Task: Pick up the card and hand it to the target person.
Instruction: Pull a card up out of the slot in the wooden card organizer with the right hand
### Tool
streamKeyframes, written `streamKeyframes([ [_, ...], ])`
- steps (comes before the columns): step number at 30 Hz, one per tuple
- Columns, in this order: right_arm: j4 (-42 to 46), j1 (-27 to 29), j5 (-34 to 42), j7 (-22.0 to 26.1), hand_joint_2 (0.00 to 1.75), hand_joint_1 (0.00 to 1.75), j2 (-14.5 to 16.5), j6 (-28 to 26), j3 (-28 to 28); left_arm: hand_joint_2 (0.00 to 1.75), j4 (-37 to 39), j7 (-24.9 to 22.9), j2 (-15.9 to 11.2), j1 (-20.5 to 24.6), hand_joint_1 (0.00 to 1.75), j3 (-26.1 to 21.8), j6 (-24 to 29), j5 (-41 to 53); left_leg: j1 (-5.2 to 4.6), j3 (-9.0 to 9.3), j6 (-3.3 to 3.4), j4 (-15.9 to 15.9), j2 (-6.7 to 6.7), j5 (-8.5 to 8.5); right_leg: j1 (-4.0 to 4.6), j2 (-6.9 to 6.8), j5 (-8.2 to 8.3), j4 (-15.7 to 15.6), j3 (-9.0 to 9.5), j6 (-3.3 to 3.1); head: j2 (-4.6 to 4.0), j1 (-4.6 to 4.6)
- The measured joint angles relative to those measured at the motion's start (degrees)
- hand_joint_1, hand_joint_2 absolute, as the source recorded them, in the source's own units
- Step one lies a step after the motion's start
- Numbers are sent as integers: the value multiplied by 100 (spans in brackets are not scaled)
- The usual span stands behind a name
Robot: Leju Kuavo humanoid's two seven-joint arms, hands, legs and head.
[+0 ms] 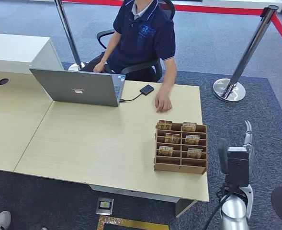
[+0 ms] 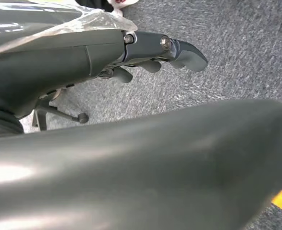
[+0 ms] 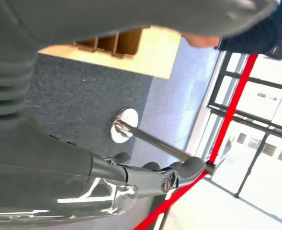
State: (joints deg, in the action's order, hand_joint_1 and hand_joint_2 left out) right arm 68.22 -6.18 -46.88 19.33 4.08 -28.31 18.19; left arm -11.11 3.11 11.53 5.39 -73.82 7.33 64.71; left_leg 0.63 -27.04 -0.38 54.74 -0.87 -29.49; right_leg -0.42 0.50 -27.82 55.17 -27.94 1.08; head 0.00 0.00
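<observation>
The bench (image 1: 95,139) carries a laptop (image 1: 79,87) and a wooden rack (image 1: 181,147) holding the cards (image 1: 192,139). A person (image 1: 144,38) sits behind it. The right hand (image 1: 247,143) hangs beside the bench, fingers together, empty; the left hand (image 2: 157,52) likewise, over carpet.

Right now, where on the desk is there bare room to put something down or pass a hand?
The widest bare patch of the desk lies between the laptop and the card rack. It is crowded behind the rack, where the person's hand rests beside the small black drive. The right hand hangs beyond the desk's right edge.
</observation>
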Motion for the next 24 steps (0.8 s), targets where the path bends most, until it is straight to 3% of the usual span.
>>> streamKeyframes([
  [9,240,229,-2072,-688,175,0,-399,-87,-6,0,5,117,-56,18,0,112,-110,102,-1,-3,0,-1,-6,1,-1,-7,0,-2,-3,-1,0,0],
  [19,701,454,-4225,-1523,175,0,-977,577,91,0,8,161,-127,24,0,237,-211,230,-1,-8,0,0,-8,2,-1,-10,4,-4,-8,-3,0,0],
  [24,258,118,-4312,-1763,175,0,-1259,864,531,0,6,168,-145,24,0,209,-249,206,-1,-8,0,0,-3,2,-1,-4,6,-3,-10,-3,0,0],
])
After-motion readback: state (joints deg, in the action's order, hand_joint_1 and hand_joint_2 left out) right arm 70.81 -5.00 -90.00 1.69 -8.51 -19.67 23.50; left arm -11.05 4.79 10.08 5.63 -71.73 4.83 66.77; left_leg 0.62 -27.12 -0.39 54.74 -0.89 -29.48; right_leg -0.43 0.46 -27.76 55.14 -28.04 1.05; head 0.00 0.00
